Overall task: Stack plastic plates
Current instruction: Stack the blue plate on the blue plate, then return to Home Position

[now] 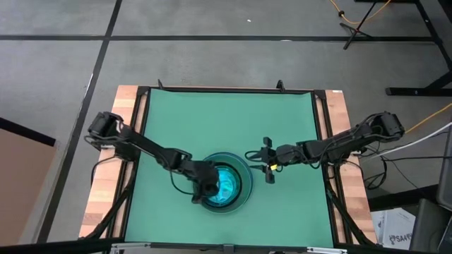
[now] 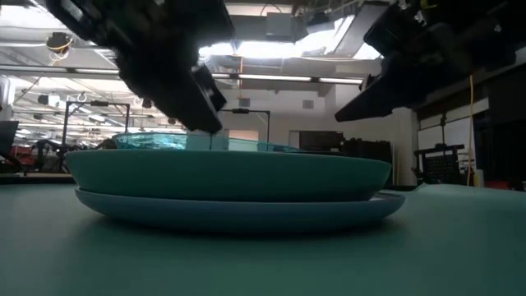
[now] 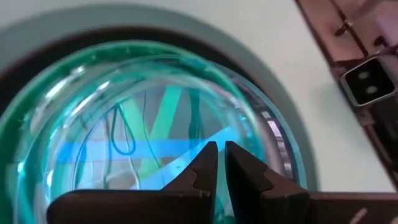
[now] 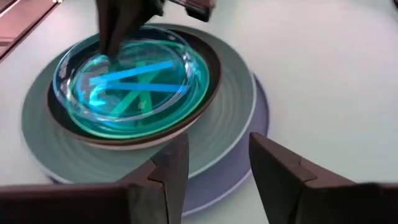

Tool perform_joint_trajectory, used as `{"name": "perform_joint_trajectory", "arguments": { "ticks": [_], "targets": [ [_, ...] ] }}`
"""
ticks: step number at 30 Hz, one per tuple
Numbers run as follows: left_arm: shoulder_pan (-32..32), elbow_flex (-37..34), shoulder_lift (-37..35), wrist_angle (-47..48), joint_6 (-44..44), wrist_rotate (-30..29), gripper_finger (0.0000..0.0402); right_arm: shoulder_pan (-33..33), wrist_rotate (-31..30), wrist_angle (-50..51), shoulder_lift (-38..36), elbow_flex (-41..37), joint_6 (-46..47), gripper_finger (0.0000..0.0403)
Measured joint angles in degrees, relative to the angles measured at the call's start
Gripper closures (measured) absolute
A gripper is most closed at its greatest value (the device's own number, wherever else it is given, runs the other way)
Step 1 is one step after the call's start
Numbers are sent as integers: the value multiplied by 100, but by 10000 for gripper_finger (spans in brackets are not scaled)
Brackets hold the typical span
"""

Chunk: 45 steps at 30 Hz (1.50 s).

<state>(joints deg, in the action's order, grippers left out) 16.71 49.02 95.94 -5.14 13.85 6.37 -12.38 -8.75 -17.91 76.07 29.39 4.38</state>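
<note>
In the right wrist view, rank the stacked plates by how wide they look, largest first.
1. Blue plate at the bottom and teal-green plate on it: nearly alike, the blue rim only peeks out, so unranked.
2. Black plate.
3. Translucent cyan plate on top, touched by the left gripper.

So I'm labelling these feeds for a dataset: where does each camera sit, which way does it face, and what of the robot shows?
High view: overhead, looking straight down on the green table; both arms, stack of plates between them.
Low view: table height, looking level across at the stack; both arms hang above.
Left wrist view: over the top cyan plate; left gripper, jaws nearly closed.
Right wrist view: beside the stack; right gripper, jaws apart.
All four share the stack.
</note>
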Motion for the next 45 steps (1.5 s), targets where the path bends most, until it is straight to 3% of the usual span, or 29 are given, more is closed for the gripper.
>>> {"name": "perform_joint_trajectory", "arguments": {
  "ticks": [13, 23, 28, 33, 37, 45],
  "targets": [
    [-259, 89, 573, -87, -87, 43, 378, 0, 83, 52, 0, 0, 127, 242],
    [-429, 89, 592, -125, -378, -419, 378, 0, 83, 47, 0, -2, 134, 242],
    [-404, 70, 471, -156, -438, -260, 378, 0, 83, 42, 0, -2, 134, 242],
    [-316, 73, -145, 144, -517, -197, 378, 0, 85, 54, -57, 91, 128, 242],
    [-186, -13, -880, 531, -877, -670, 378, 0, 85, 407, -258, 325, 40, 242],
    [-194, -1907, -2884, -560, -974, -1653, 378, 154, 47, 986, -1097, 405, -177, 245]
  ]
}}
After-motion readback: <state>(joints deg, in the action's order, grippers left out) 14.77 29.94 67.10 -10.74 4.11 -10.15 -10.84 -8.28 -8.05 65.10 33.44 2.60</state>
